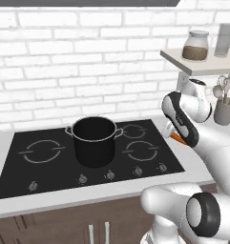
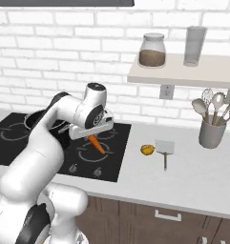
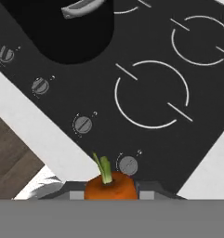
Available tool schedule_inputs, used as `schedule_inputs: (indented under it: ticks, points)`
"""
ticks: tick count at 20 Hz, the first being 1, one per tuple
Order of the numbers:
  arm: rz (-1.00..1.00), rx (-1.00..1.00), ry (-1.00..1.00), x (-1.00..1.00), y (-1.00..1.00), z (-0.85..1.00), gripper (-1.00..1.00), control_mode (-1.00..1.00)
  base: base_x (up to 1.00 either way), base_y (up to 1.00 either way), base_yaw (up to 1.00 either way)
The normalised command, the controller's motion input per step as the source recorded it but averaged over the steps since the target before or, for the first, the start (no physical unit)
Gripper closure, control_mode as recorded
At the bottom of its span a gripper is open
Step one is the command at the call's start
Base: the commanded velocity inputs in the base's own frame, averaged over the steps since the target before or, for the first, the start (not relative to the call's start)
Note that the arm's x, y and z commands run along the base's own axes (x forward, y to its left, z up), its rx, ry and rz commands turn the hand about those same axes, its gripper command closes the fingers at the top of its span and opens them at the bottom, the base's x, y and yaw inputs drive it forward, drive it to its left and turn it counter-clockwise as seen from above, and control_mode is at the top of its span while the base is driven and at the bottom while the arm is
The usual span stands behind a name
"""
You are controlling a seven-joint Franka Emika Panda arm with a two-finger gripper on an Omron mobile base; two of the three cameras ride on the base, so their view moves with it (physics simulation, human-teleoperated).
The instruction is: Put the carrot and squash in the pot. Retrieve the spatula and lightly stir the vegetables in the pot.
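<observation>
Right base view: gripper point(image 2: 91, 136) clamps the carrot point(image 2: 96, 144) above the cooktop point(image 2: 114, 157); squash point(image 2: 146, 149) and spatula point(image 2: 164, 150) lie on counter point(image 2: 193, 176), well apart from pot point(image 1: 94, 140).

Pot point(image 1: 94, 140) sits on stovetop point(image 1: 49, 167), centre, between left and right burner rings. Carrot point(image 2: 96, 143) hangs over the stovetop's right burners, right of pot. Squash point(image 2: 146, 149) on counter point(image 2: 193, 183) right of stovetop; spatula point(image 2: 164, 150) just right of squash. Utensil holder point(image 2: 211, 132) far right, below shelf point(image 2: 183, 72) carrying jar point(image 2: 152, 50) and glass point(image 2: 194, 45).

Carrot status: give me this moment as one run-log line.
gripper: shut on carrot | carried above stove | pot: on stovetop centre | squash, spatula: on counter
</observation>
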Motion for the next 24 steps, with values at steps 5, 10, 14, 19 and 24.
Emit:
schedule_inputs:
  ticks: [5,10,14,19,24]
  points:
    - [0.07,0.17,0.00,0.02,0.98,0.69,1.00,-1.00,0.00,0.00,0.00]
    - [0.05,0.07,-0.09,0.01,1.00,0.26,1.00,-1.00,0.00,0.00,0.00]
    - [0.05,0.01,-0.14,0.35,1.00,0.11,1.00,-1.00,0.00,0.00,0.00]
    - [0.03,0.00,-0.10,0.72,0.76,0.17,1.00,-1.00,0.00,0.00,0.00]
    - [0.00,0.00,0.01,0.86,0.54,0.12,1.00,-1.00,0.00,0.00,0.00]
